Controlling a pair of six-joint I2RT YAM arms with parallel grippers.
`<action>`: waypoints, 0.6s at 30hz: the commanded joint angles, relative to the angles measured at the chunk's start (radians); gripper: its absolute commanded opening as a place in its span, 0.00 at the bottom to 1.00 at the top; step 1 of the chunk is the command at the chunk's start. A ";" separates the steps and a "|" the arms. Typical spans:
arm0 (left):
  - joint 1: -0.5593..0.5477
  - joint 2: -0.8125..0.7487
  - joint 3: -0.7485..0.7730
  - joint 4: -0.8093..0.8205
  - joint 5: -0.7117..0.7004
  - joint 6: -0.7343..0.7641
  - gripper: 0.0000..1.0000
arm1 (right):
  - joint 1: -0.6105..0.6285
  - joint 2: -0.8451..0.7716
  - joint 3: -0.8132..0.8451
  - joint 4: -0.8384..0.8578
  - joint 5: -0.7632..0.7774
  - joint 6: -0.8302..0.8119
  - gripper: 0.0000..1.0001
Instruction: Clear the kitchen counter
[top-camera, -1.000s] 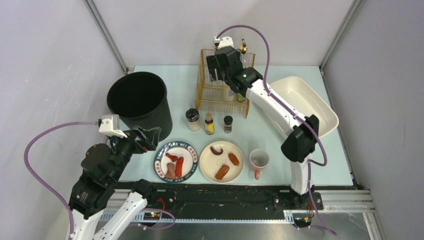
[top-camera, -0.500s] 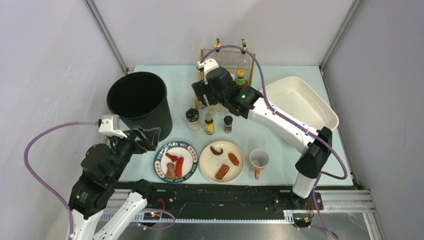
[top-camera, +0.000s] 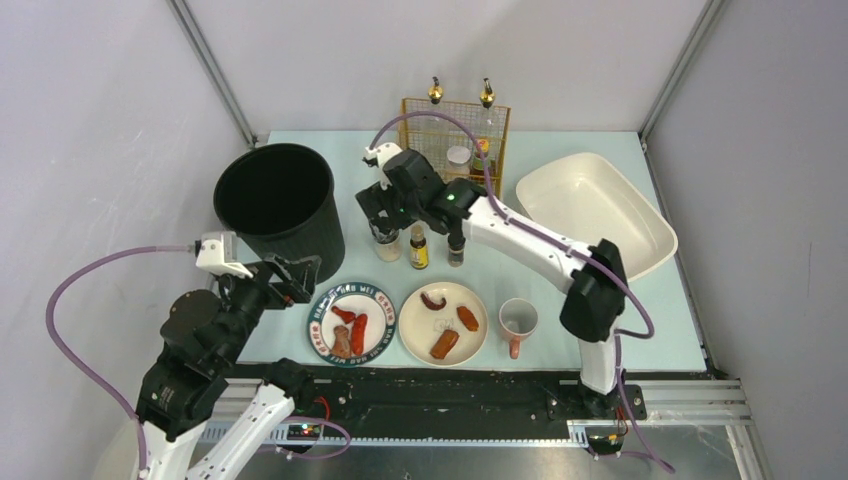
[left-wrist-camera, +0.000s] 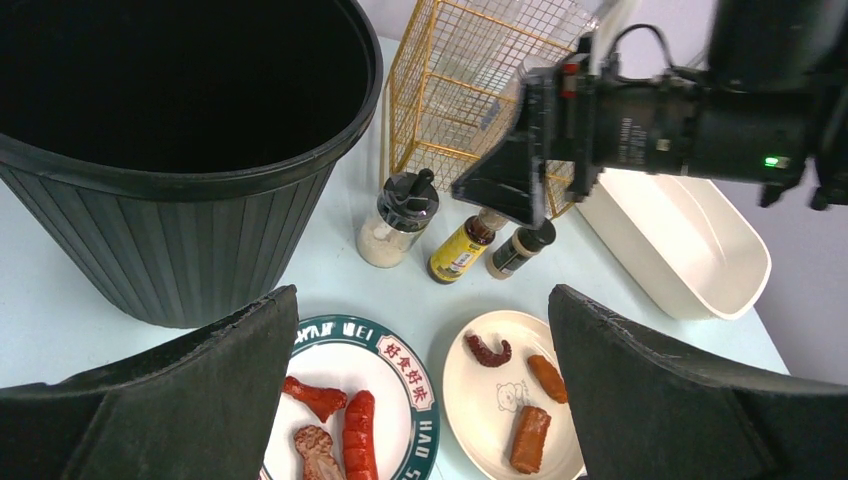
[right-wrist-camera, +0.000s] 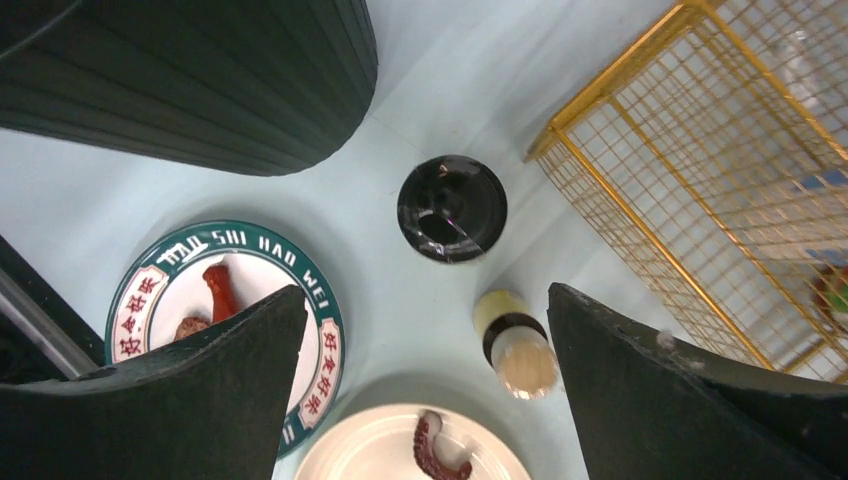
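The kitchen counter (top-camera: 345, 145) is a plain, matte, pale mint green, and the rail (top-camera: 450, 385) along its front is black. The bin (top-camera: 318, 243) is black with vertical ribbing. The wire basket (left-wrist-camera: 440, 70) is gold mesh. The tub (top-camera: 590, 205) is plain off-white. One plate (top-camera: 316, 322) has a dark green rim with white lettering and white panels of red characters. The other plate (top-camera: 420, 325) is cream with a faint little drawing. The sausages (top-camera: 445, 344) run orange-red to brown. The mug (top-camera: 518, 320) is white with a red handle. The shaker (left-wrist-camera: 398, 222) has a black lid over pale powder, and the sauce bottle (left-wrist-camera: 458, 252) wears a yellow label.
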 joint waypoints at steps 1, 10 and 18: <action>-0.002 -0.011 0.015 -0.001 -0.009 -0.013 0.98 | 0.002 0.104 0.125 -0.036 -0.017 0.026 0.96; -0.003 -0.017 0.011 -0.008 -0.013 -0.011 0.98 | 0.001 0.231 0.210 -0.058 0.024 0.042 0.99; -0.003 -0.028 0.007 -0.009 -0.003 -0.011 0.98 | -0.001 0.307 0.239 -0.062 0.053 0.054 0.99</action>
